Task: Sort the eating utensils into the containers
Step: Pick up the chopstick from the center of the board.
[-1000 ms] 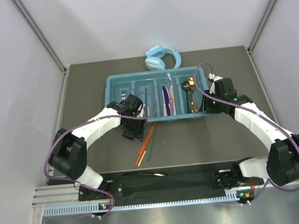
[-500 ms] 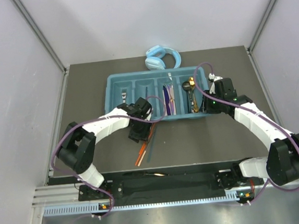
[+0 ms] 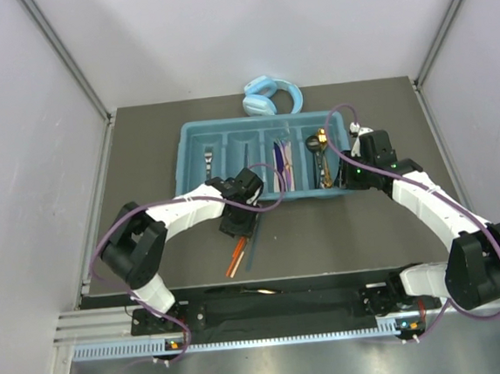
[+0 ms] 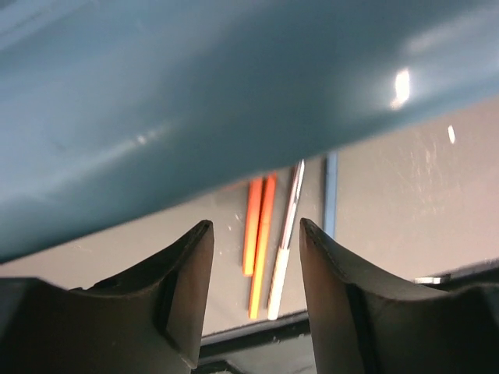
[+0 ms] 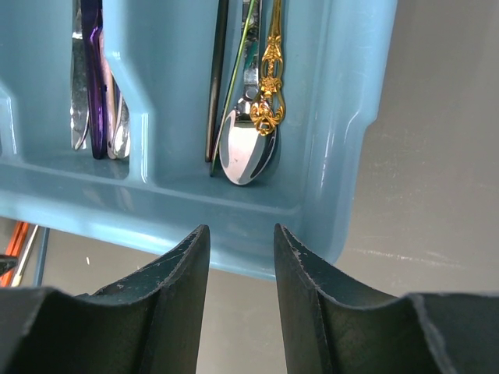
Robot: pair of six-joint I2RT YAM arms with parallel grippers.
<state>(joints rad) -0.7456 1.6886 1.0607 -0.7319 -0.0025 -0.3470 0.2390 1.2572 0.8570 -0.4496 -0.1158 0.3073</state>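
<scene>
The teal tray lies mid-table with four long compartments. It holds a silver fork, purple and silver knives, and a gold spoon, a silver spoon and a dark spoon in the right compartment. Two orange chopsticks lie on the mat in front of the tray, beside a slim silver utensil and a blue strip. My left gripper is open and empty just past the tray's front wall, above the chopsticks. My right gripper is open and empty at the tray's near right corner.
Light blue headphones lie behind the tray. Grey walls enclose the dark mat on the left, right and back. The arm bases and a metal rail run along the near edge.
My left gripper has moved right along the tray's front and now sits over the chopsticks. The right arm has not moved.
</scene>
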